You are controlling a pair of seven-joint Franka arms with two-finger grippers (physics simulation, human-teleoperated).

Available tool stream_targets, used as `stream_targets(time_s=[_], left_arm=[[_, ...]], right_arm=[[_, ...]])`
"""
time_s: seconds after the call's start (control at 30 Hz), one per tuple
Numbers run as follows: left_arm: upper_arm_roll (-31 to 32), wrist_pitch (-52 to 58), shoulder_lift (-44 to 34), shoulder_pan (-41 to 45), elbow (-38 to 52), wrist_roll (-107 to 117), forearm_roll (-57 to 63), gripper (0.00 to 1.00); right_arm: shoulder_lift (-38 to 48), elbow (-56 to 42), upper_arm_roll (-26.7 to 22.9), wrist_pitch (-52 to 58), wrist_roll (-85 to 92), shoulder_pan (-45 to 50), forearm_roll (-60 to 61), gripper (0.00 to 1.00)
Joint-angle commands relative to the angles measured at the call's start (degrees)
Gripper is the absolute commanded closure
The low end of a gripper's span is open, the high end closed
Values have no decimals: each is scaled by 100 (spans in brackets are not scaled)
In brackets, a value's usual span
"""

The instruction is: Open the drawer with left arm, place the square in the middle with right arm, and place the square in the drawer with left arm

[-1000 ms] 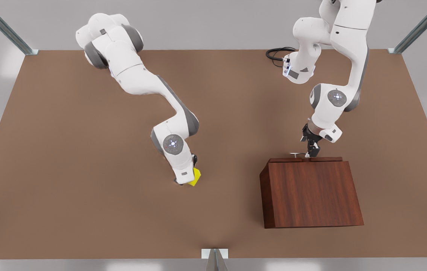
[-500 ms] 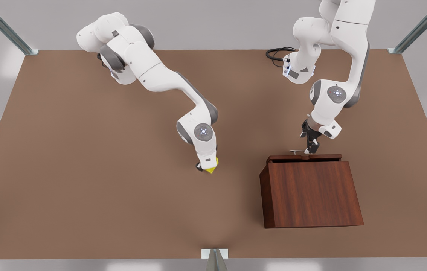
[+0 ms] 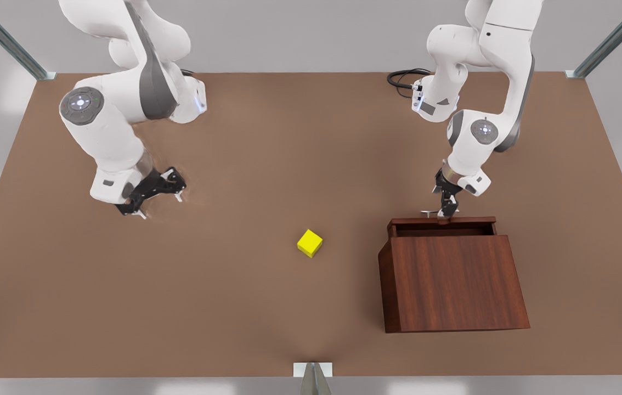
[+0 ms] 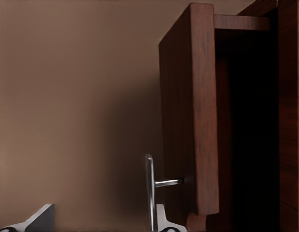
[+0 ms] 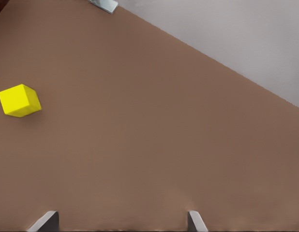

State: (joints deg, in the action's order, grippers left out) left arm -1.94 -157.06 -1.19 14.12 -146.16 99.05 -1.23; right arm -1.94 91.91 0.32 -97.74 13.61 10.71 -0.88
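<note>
drawer [image 3: 442, 224] inside: dark in shadow, the bottom cannot be seen
handle [image 4: 149, 191]: its lower end is cut off by the left wrist picture's edge
left gripper [image 3: 446, 210]: too small in the front view to tell if it touches the handle
left gripper fingers [image 4: 40, 220]: only tips show at the picture's edge
cabinet [image 4: 290, 116]: cut off by the edge
right gripper fingers [image 5: 195, 222]: only tips visible

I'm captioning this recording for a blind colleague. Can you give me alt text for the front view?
A yellow square sits alone mid-table, between two white arms. On the front view's right, the left gripper is at the handle of the partly open drawer; on its left, the right gripper hangs open and empty.
</note>
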Motion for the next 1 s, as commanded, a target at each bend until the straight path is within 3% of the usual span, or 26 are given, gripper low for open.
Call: stream_targets(time_s=[0.0, 0.07, 0.1, 0.13, 0.23, 0.37, 0.53, 0.9, 0.97], left_arm=[[0, 0, -30, -76, -18, 0, 0, 0], [0, 18, -153, -76, -132, 0, 0, 0], [0, 44, -206, -76, -159, 0, 0, 0], [0, 62, -232, -76, -176, 0, 0, 0], [0, 167, -303, -76, -185, 0, 0, 0], [0, 185, -390, -67, -299, 9, 0, 0], [0, 193, -610, 74, -501, 9, 0, 0], [0, 351, -1102, 127, -871, 9, -9, 0], [0, 957, -1866, 161, -853, -44, 0, 0]], right_arm=[[53, -94, -32, 568, -51, 38, 0, 0], [44, -726, -516, 1389, -148, -376, 0, 0], [1, -1034, -471, 1670, -367, -561, -8, 0], [-44, -1105, 2, 1741, -403, -1166, -26, 0], [-123, -1193, 65, 2136, -368, -1405, -158, 0], [-219, -1667, 3, 2110, -403, -1387, -641, 0], [-386, -1870, -243, 1934, -403, -1554, -35, 0], [-465, -1931, -269, 1600, -403, -1625, -96, 0], [-465, -1940, -269, 1591, -403, -1625, -87, 0]])
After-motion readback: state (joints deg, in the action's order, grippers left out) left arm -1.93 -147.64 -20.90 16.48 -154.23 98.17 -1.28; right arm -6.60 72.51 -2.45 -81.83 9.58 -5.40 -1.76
